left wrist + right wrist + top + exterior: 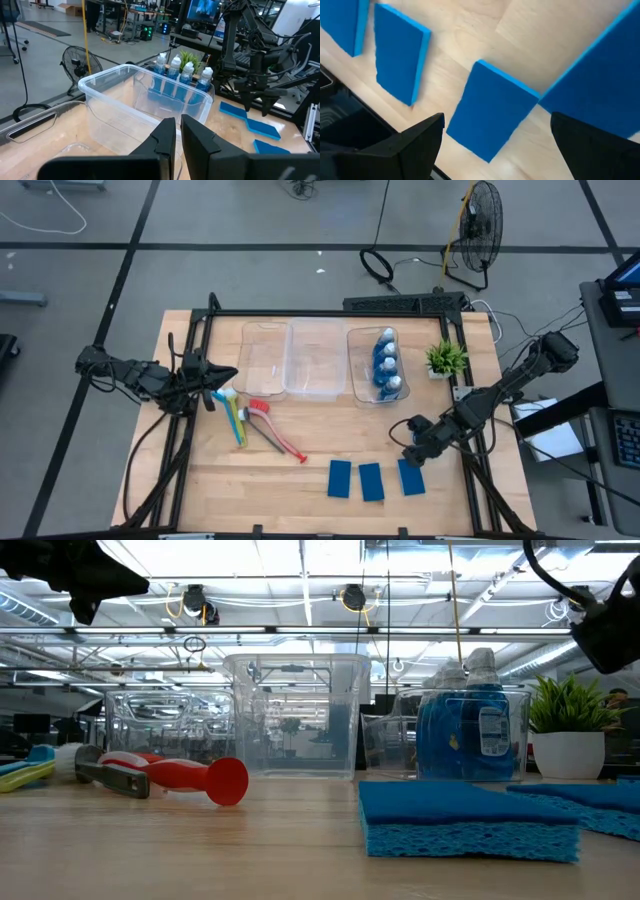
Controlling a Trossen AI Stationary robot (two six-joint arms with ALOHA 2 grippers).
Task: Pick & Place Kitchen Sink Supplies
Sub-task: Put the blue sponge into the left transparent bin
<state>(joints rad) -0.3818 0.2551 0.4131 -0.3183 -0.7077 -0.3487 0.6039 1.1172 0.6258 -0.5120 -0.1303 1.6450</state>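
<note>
The right gripper (pixel 413 452) hangs wide open over the blue sponges (pixel 371 480) on the wooden surface (pixel 300 490); the left gripper (pixel 225 375) is closed and empty (near the brushes (pixel 255 425)); the bottles (pixel 387 363) stand in a clear bin (pixel 358 385).

- Sponges (pixel 371 480): plain solid blue; one lies below the right gripper's (pixel 492 135) black fingers (pixel 415 145).
- Bottles (pixel 386 364): blue liquid, white caps, white labels.
- Brushes: one red (pixel 276 430) with red bristles, one yellow-green (pixel 238 425), one light blue (pixel 228 402).
- Bins (pixel 320 358): clear, colourless.
- Plant (pixel 446 358): green leaves, white pot.
- Table (pixel 270 490): pale wood grain.
- Left gripper (pixel 177 140): black.
</note>
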